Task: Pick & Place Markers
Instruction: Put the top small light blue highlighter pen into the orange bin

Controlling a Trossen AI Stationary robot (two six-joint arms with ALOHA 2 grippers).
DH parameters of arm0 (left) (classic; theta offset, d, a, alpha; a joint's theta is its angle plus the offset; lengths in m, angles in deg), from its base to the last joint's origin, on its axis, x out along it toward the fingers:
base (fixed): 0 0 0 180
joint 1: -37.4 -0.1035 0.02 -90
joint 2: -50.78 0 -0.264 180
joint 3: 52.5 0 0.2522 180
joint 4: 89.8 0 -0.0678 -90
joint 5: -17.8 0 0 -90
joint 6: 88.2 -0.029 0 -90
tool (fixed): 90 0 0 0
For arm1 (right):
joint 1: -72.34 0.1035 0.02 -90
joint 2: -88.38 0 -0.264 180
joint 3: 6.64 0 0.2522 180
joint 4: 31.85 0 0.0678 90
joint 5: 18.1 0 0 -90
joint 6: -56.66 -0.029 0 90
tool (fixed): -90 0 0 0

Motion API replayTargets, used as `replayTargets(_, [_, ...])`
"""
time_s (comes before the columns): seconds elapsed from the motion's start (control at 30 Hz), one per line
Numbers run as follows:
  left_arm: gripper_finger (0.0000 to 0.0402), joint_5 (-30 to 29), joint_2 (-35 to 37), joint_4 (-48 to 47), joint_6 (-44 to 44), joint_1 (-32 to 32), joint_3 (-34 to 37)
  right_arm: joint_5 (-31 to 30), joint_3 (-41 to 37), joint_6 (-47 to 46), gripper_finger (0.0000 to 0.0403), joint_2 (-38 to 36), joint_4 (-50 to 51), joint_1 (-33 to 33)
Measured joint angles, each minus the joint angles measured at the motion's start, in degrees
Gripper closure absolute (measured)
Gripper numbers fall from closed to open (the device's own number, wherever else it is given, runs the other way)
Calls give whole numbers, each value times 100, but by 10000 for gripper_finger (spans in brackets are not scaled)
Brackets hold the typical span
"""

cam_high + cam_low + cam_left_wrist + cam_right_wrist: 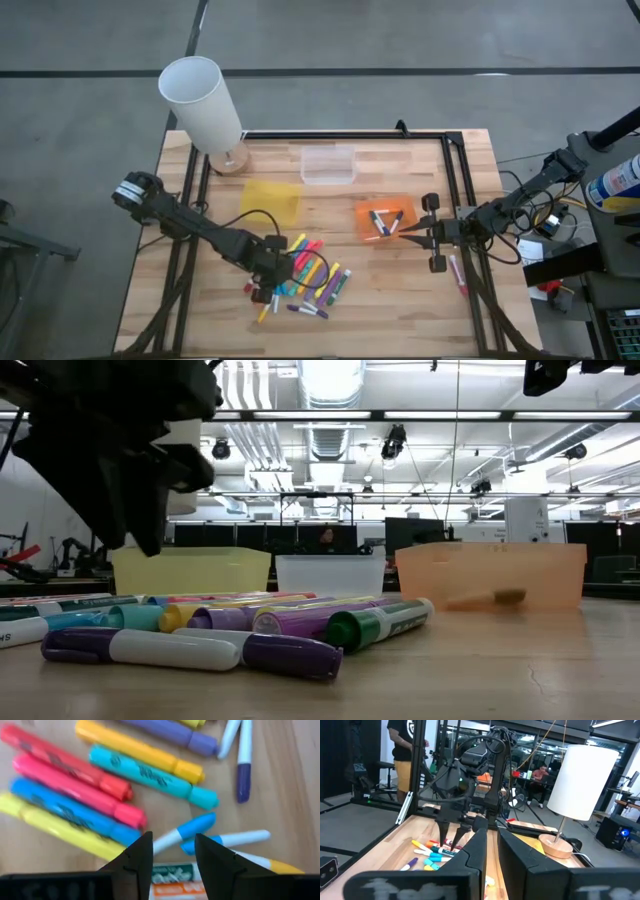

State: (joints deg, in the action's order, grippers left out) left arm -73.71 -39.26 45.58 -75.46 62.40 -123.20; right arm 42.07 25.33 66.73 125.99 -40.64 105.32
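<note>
The markers [305,278] lie in a loose pile on the wood near the table's near edge; they rest flat on their sides, as the low view [250,628] shows. My left gripper [277,266] hangs open just above the pile's left part. In the left wrist view it [172,845] stands over a blue-and-white marker [186,830] without touching it. A few markers [385,220] lie in the orange tray [362,228]. My right gripper [405,234] is at that tray's right edge, pointing left. Its fingers [492,847] stand a narrow gap apart, with nothing seen between them.
A yellow tray [270,200] and a clear tray [328,165] sit beyond the pile. A white lamp on a wooden foot [205,105] stands at the far left corner. One pink marker [457,272] lies apart near the right frame rail. A person stands beyond the table [405,750].
</note>
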Motion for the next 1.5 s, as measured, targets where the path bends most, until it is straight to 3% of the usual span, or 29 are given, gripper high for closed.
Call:
replayTargets(0.37, [264, -551, -7, 79, -1470, 264, 225, 0, 0, 0, 360, -1, 0, 1])
replayTargets(0.83, [265, -597, -78, 1006, -2059, 270, 840, 0, 0, 0, 360, 0, 2, -1])
replayTargets(1.27, [265, -595, -606, 1182, -2186, 262, 839, 0, 0, 0, 360, -2, 0, -1])
replayTargets(1.37, [278, -585, -636, 1178, -2067, 261, 823, 0, 0, 0, 360, -2, 0, 0])
replayTargets(1.5, [328, -538, -635, 1209, -1926, 265, 790, 0, 0, 0, 360, -2, 2, 1])
